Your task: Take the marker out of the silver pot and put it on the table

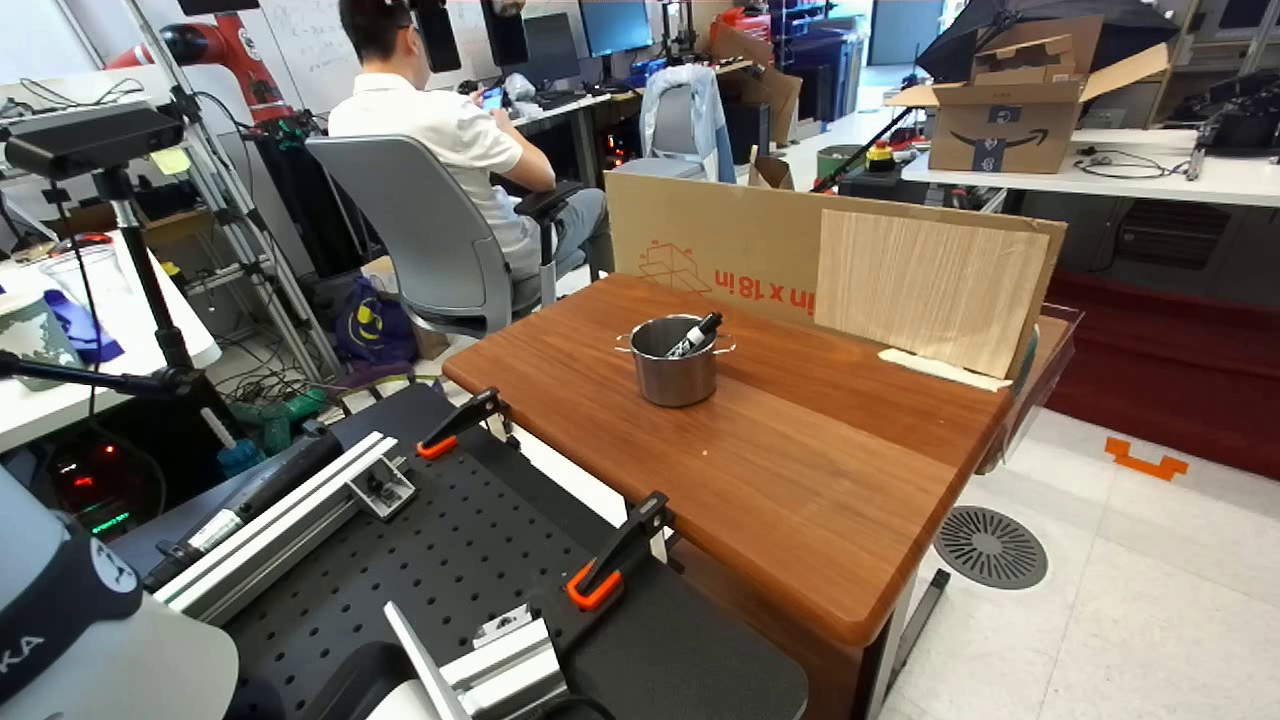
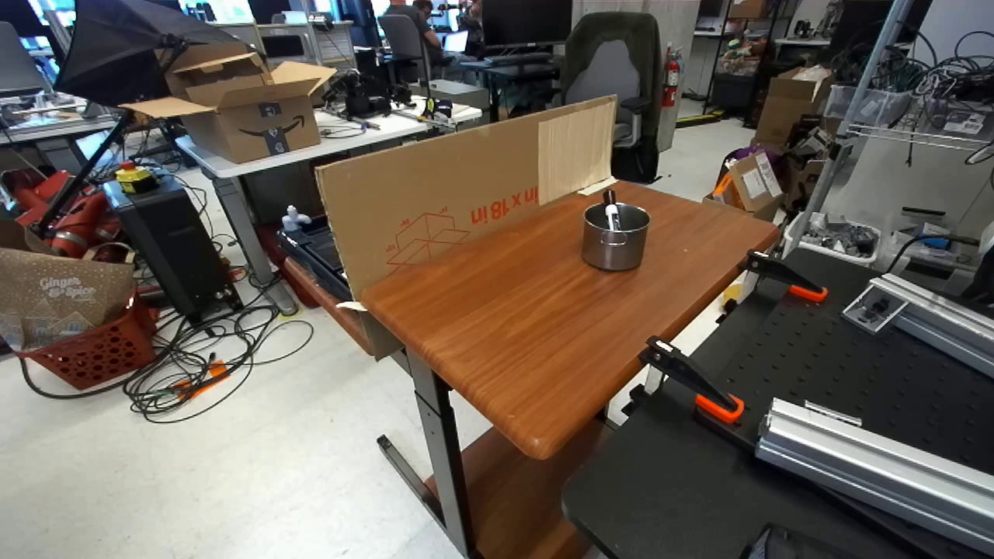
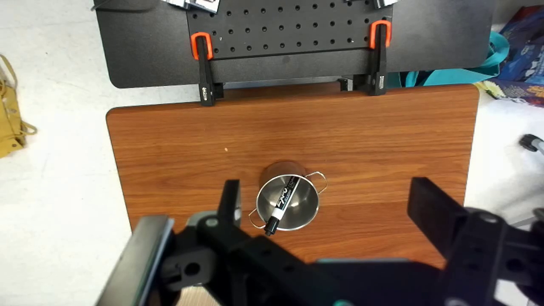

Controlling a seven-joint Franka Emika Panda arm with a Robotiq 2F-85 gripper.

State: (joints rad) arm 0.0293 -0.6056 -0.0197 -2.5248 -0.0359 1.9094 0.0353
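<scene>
- Table: below gripper; both short edges show outside the fingers in wrist view; room on wood ahead and to each side.
- Black bench: ahead of fingertips, past narrow gap at table's long edge.
- Cardboard sheet: in both exterior views, stands along opposite long edge, behind fingertips; walls off that side. Plywood panel flat against it.
- Gripper: fingers spread wide, well above table.
- Clamps, two: ahead of fingertips, on bench edge; handles poke toward table. Can't tell if touching.
- Silver pot: upright on table, between fingers in wrist view, nearer picture-left one; handles out both sides.
- Marker: in pot, tilted, dark cap over rim on cardboard side.
</scene>
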